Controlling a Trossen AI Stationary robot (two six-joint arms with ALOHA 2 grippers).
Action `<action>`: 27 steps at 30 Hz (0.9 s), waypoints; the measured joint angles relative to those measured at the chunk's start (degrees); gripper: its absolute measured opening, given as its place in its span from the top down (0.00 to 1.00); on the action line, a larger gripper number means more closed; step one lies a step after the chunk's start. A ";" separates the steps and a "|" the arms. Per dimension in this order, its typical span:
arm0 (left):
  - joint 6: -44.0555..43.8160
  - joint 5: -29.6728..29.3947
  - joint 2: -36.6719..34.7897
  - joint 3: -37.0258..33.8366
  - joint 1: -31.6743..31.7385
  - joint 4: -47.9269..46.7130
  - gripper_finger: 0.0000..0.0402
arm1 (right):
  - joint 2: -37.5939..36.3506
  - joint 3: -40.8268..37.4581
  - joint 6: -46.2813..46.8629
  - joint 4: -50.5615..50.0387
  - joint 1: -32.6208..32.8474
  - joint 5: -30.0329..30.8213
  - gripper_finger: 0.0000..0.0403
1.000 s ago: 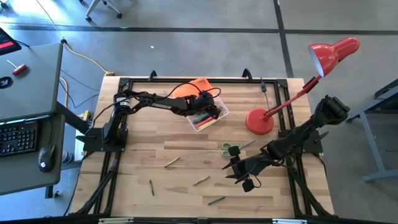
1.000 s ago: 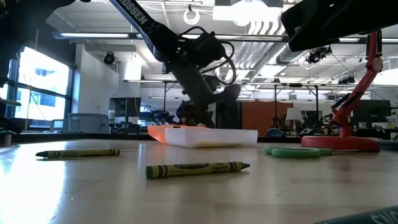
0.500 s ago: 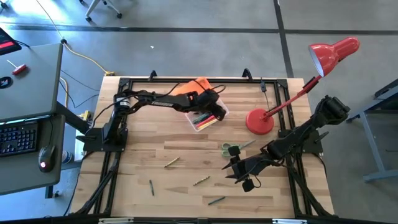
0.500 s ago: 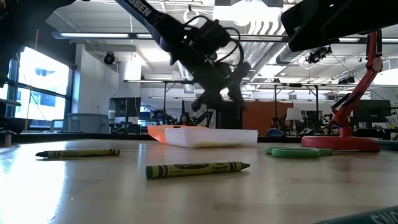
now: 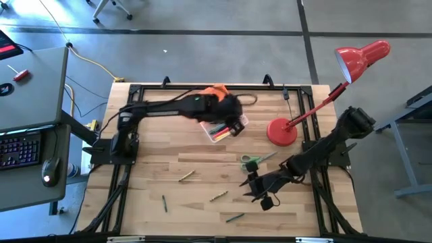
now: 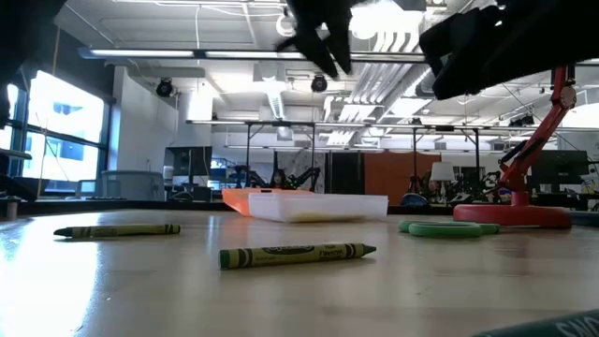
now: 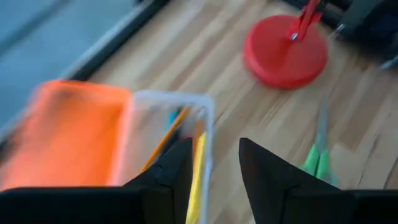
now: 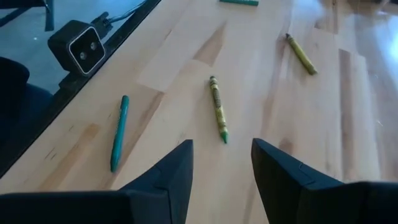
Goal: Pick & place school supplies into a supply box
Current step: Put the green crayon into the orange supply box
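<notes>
While the left end effector (image 5: 235, 125) hangs over the box (image 5: 225, 128) at the worktop's (image 5: 202, 169) far side, fingers apart and empty, the right end effector (image 5: 256, 190) hovers low on the near right, also spread with nothing between.

Nearest loose item to the right one: an olive crayon (image 8: 218, 108), just ahead of its fingers, long axis running roughly away from them. A teal pen (image 8: 118, 130) lies off to one side. Scissors (image 5: 250, 161) sit between the arms, nearer the right.
</notes>
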 joint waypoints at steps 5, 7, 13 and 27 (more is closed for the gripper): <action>-7.49 -13.30 -5.19 7.67 -10.43 -15.73 0.60 | 8.48 0.00 -6.44 14.14 0.21 -4.48 0.65; -10.98 -18.09 -7.18 9.44 -15.08 -18.01 0.60 | 11.86 -0.02 -9.02 20.16 -0.54 -6.74 0.65; -17.14 -29.03 -11.69 10.04 -28.03 -21.40 0.60 | 19.97 0.07 -9.88 33.51 -4.95 -7.62 0.65; -18.45 -36.39 -12.61 10.02 -38.04 -19.87 0.60 | 35.67 7.40 -8.90 37.84 -10.05 -15.34 0.65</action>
